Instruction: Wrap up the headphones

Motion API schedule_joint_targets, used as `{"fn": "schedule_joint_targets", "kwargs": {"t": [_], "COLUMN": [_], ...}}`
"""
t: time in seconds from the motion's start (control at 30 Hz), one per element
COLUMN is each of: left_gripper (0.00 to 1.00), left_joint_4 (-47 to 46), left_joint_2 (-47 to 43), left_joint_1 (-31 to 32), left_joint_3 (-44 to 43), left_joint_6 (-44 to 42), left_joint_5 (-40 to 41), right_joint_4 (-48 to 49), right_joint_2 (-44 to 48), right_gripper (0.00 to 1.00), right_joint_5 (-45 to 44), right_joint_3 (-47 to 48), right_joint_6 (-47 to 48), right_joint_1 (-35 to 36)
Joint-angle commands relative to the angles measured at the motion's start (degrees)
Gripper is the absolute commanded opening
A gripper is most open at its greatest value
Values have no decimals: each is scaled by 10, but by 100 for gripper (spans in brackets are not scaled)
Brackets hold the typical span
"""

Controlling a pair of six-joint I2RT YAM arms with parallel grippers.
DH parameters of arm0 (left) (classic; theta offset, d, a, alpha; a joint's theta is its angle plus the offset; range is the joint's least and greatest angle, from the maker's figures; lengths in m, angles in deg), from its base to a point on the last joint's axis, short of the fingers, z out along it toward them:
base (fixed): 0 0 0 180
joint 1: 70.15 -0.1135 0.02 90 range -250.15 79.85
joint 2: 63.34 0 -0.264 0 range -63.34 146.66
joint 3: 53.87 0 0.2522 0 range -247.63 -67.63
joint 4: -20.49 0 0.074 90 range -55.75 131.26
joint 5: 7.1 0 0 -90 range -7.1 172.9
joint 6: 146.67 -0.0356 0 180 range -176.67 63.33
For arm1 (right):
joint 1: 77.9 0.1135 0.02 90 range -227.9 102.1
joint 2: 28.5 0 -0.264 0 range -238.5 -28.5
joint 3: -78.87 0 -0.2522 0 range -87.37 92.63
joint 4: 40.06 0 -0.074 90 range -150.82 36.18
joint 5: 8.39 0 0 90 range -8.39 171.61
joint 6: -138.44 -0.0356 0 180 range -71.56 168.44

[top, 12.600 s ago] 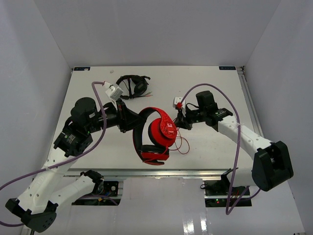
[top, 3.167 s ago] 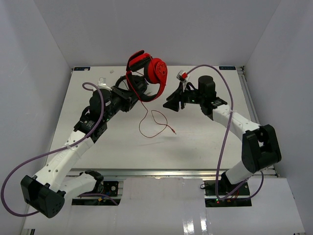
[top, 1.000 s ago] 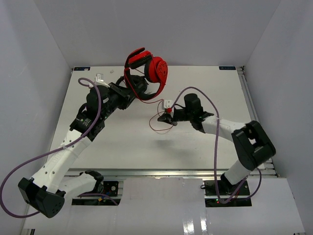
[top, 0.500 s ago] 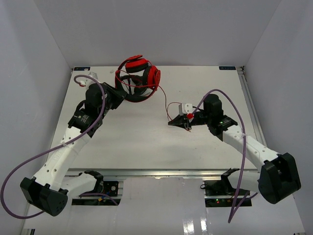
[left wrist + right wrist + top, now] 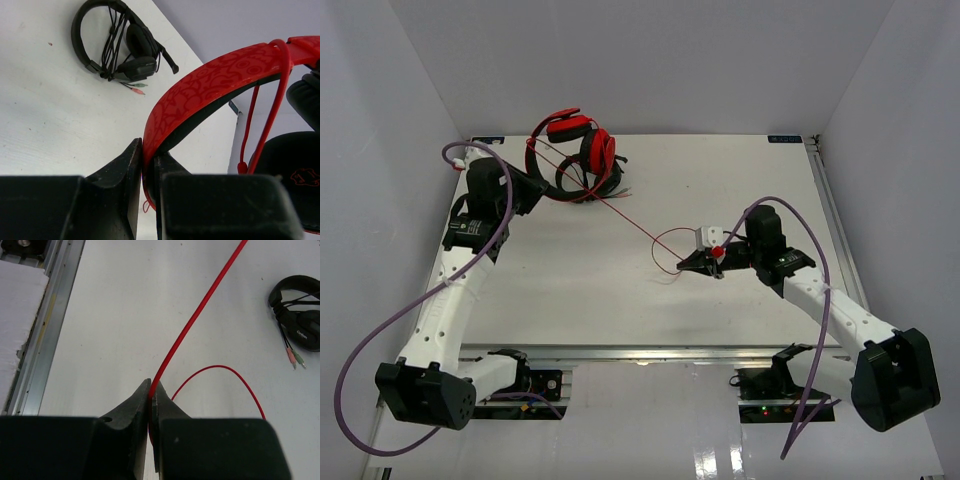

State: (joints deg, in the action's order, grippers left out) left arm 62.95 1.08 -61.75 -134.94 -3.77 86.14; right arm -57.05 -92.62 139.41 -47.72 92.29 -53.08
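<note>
The red headphones (image 5: 582,146) hang in the air over the table's back left. My left gripper (image 5: 536,183) is shut on their patterned red headband (image 5: 210,82). A black-padded earcup (image 5: 292,165) shows at the right of the left wrist view, and the thin red cable (image 5: 273,95) crosses over the band. From there the cable (image 5: 630,217) runs taut down to my right gripper (image 5: 689,264), which is shut on it near the table's middle. In the right wrist view the cable (image 5: 200,315) leaves the gripper (image 5: 151,388) straight upward, and a slack loop (image 5: 225,371) hangs in the air beside it.
All-black headphones (image 5: 598,186) with thin leads lie on the table at the back left, just under the red ones; they also show as black headphones (image 5: 120,47) and black headphones (image 5: 299,315) in the wrist views. A metal rail (image 5: 47,320) edges the table.
My left arm has swung the red headphones leftward and lower. My right gripper has drifted right and nearer with the cable, which now stretches straight between the two grippers.
</note>
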Motion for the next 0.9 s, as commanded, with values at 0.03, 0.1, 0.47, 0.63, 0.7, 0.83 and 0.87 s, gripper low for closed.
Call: {"fn": "schedule_joint_targets", "kwargs": {"t": [0.03,0.1,0.47,0.63,0.7,0.83,0.87], "left_gripper": [0,0,0,0,0,0,0], "left_joint_4": [-37,-36,-17,-34,-31,15,27], "left_joint_2": [-6,-5,-13,-28,-36,-37,-37], "left_joint_1": [-11,-11,-12,-2,13,53,65], "left_joint_3": [-41,-41,-67,-52,-39,-18,-16], "left_joint_6": [-3,-10,-115,-207,-258,-354,-375], "left_joint_5": [-55,-76,-200,-306,-336,-366,-362], "right_joint_4": [-19,-8,58,69,69,67,66], "right_joint_2": [7,1,-104,-175,-203,-247,-253], "right_gripper": [8,8,8,8,8,8,8], "right_joint_5": [-8,-18,-41,-73,-84,-96,-97], "right_joint_3": [-7,-3,62,139,168,234,248], "right_joint_6": [22,8,-102,-155,-180,-213,-219], "right_joint_1": [-32,-48,-155,-158,-159,-159,-159]}}
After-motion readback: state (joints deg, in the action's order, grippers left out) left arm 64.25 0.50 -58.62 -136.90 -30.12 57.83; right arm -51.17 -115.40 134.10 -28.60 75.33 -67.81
